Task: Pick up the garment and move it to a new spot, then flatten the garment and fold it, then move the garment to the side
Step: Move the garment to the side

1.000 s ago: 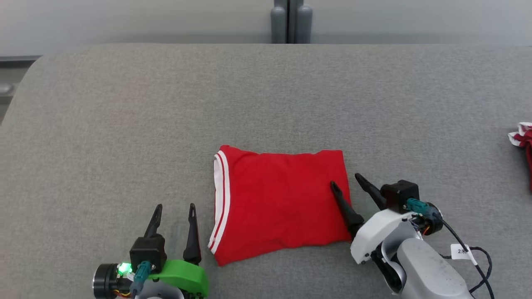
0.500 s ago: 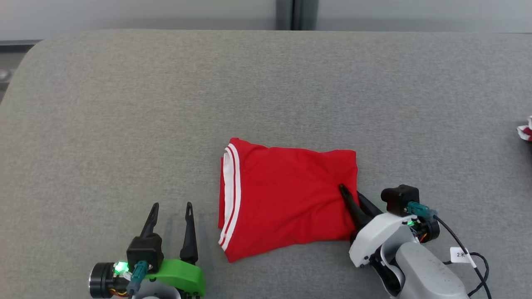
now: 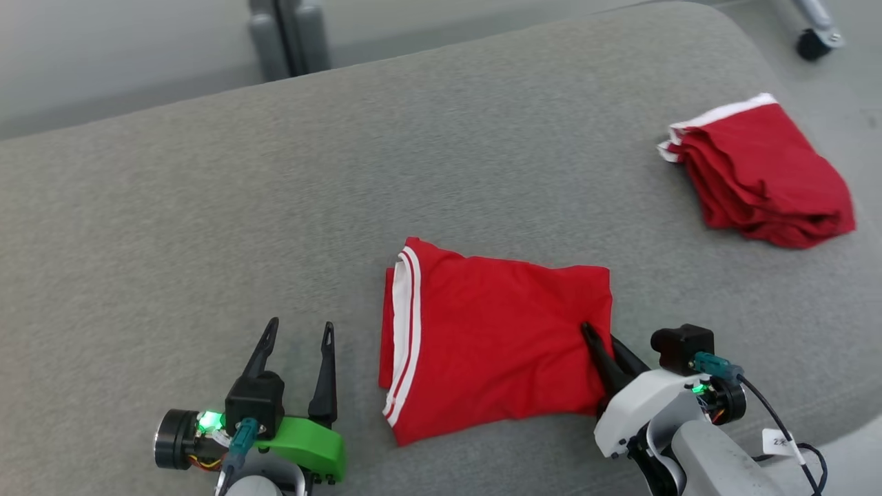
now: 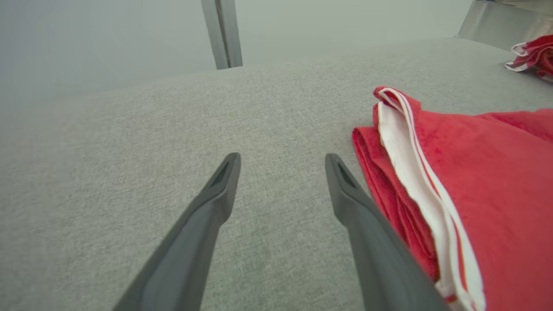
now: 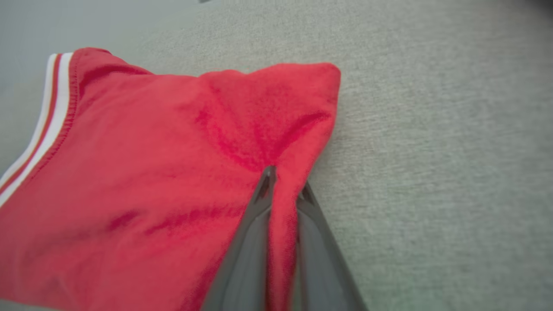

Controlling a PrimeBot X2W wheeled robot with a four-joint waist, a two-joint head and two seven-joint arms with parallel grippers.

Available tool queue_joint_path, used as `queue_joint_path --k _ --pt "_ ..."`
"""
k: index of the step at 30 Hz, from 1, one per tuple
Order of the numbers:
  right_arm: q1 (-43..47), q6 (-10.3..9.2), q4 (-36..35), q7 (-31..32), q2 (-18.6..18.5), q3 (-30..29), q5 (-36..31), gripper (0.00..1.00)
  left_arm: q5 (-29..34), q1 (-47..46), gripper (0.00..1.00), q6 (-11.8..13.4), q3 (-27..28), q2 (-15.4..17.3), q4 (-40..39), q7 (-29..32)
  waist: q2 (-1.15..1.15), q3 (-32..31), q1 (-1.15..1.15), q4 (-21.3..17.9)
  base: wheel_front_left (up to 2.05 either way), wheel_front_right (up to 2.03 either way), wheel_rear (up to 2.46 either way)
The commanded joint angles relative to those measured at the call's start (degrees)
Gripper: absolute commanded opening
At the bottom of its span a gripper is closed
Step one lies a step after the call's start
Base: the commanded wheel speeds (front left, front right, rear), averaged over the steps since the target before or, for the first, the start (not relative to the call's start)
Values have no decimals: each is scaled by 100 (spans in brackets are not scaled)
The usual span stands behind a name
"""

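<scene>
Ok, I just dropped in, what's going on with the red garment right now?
The right hand is shut on the right edge of the folded red garment, pinching a ridge of cloth. The garment lies on the grey surface, not lifted. The left hand is open and empty, apart from the garment's white-striped edge. A second red garment lies folded at the far right, likely where this one is headed.

R fingers (image 3: 598,355) pinch garment (image 3: 496,344), L fingers (image 3: 324,375) apart
</scene>
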Motion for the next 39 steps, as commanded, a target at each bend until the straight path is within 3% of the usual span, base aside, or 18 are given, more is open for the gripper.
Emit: queue_joint_path --k 1,7,14,18,25,31,36,37,38,39 --pt "107 -15 -11 3 -47 -57 44 0 57 -103 100 -19 18 30 17 2 0 -51 0 -1344 0 0 0" --pt "169 -13 -110 0 -42 -121 32 0 103 -94 100 -81 -25 31 57 2 0 17 0 -1939 0 0 0" --pt "194 -13 -319 -2 -33 -389 -105 0 116 -309 100 -179 -216 35 189 2 0 183 0 -2000 0 0 0" --pt "-43 -12 -550 -2 -25 -204 -174 0 146 -406 100 -158 -258 36 203 2 0 311 0 -1993 0 0 0" --pt "-1348 -12 -455 -3 -41 74 -656 0 263 -436 100 -151 -106 77 183 1 0 584 0 -1927 0 0 0" --pt "-2771 -13 318 42 -599 -305 -1274 0 339 -617 100 -210 -138 74 174 1 0 873 0 -1465 0 0 0" --pt "-3640 -13 1209 155 -1368 -867 -2001 0 386 -796 100 -232 -144 82 244 1 0 1091 0 -1104 0 0 0" --pt "-3741 -13 1351 164 -1486 -1022 -2104 5 397 -821 100 -232 -143 91 247 2 0 1124 0 -1046 0 0 0" --pt "-3845 -13 1512 164 -1591 -1262 -2249 33 400 -843 100 -223 -125 98 247 1 0 1155 0 -987 0 0 0" --pt "-3907 -13 1605 150 -1654 -1421 -2412 100 400 -865 100 -221 -114 107 247 2 0 1179 0 -948 0 0 0"
